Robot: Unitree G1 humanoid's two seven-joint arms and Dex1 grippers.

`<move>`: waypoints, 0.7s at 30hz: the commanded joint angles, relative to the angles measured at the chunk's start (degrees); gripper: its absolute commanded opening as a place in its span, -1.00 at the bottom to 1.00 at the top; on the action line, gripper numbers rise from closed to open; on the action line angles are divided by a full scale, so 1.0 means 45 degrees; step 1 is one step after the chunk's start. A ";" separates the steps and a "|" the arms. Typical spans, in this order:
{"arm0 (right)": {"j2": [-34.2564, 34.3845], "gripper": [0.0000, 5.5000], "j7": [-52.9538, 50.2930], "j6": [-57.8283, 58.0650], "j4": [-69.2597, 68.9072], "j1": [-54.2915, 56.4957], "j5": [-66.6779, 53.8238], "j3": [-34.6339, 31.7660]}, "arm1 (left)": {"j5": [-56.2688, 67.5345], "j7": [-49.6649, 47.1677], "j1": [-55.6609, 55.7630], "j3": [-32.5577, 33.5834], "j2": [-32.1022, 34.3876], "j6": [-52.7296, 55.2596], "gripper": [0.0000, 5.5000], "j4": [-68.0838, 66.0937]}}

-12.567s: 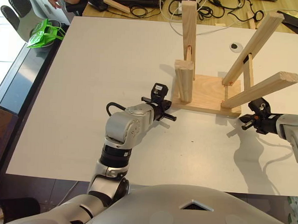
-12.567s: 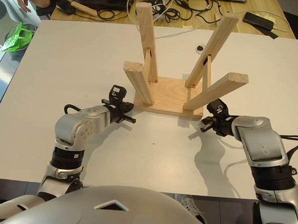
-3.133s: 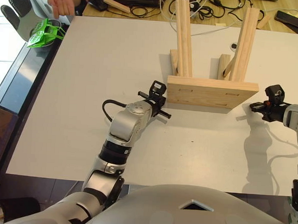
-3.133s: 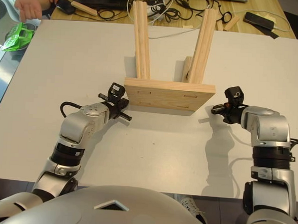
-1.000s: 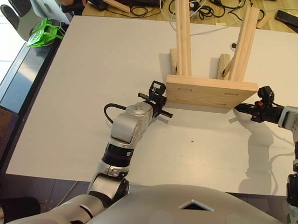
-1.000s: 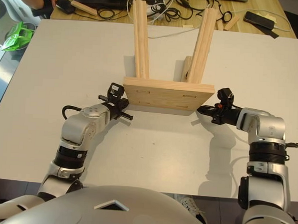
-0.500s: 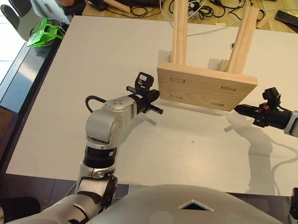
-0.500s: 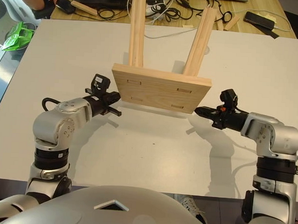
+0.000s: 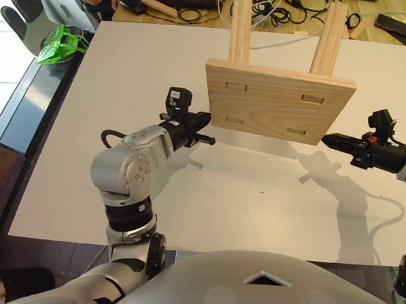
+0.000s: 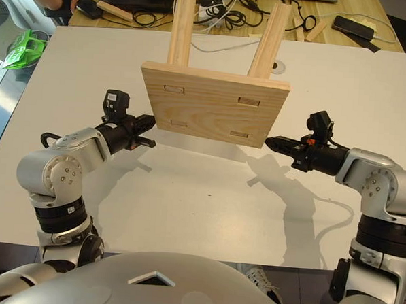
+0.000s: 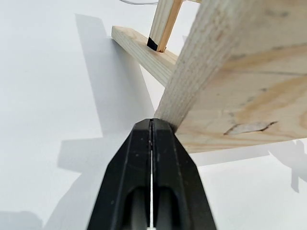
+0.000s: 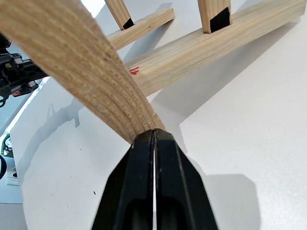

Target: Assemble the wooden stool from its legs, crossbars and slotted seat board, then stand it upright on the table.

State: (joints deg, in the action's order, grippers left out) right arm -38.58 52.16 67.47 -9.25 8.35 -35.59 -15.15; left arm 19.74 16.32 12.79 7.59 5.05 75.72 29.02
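Left eye view is showing the pale wooden stool (image 9: 277, 94) in the upper middle of the frame, tipped so that its square slotted seat board (image 9: 266, 118) is facing the camera while its two visible square-section legs (image 9: 240, 24) are running away toward the top edge. The board's lower edge is hanging above the white table (image 9: 126, 59), casting a shadow on the surface below it. The black left gripper (image 9: 206, 117) is sitting at the centre left of the frame, its tip touching the board's lower left corner. The black right gripper (image 9: 327, 139) is sitting at the centre right, its tip touching the lower right corner. In the left wrist view the two black fingers (image 11: 136, 158) are lying pressed together, with only a hairline seam between them, and their tip is butting against the board's corner. The right wrist view is showing the same: that arm's fingers (image 12: 170, 172) are lying flat against each other, their tip against the board's layered edge. A thin wooden crossbar (image 11: 165, 21) is meeting a leg in the upper middle of the left wrist view. A green object (image 9: 59, 44) is lying beside the table in the upper left of the head view, and dark cables (image 9: 278, 13) are trailing along the top edge.
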 commanded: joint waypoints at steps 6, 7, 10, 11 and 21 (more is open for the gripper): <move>0.0890 -1.00 0.0050 0.0881 -0.1181 0.1051 -0.2307 -0.0517 | 0.2129 0.0935 0.1154 0.0370 -0.1311 0.1056 -0.99 0.0978; 0.0923 -1.00 -0.0009 0.0978 -0.1209 0.1145 -0.2453 -0.0615 | 0.2203 0.0961 0.1183 0.0486 -0.1355 0.1138 -0.99 0.1038; 0.1005 -1.00 -0.0118 0.1243 -0.1335 0.1326 -0.2714 -0.0821 | 0.2493 0.1013 0.1338 0.0979 -0.1671 0.1400 -0.99 0.1201; 0.1026 -1.00 -0.0175 0.1318 -0.1364 0.1375 -0.2825 -0.0880 | 0.2606 0.1017 0.1482 0.1309 -0.1886 0.1525 -0.99 0.1208; 0.1737 -1.00 -0.0960 0.2195 -0.1474 0.2084 -0.3836 -0.1802 | 0.3280 0.1025 0.2336 0.2621 -0.2561 0.2188 -0.99 0.1329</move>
State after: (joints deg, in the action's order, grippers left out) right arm -34.53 46.51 76.13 -12.61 13.34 -44.81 -24.97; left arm 25.84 16.32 19.70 22.71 -1.07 82.26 33.91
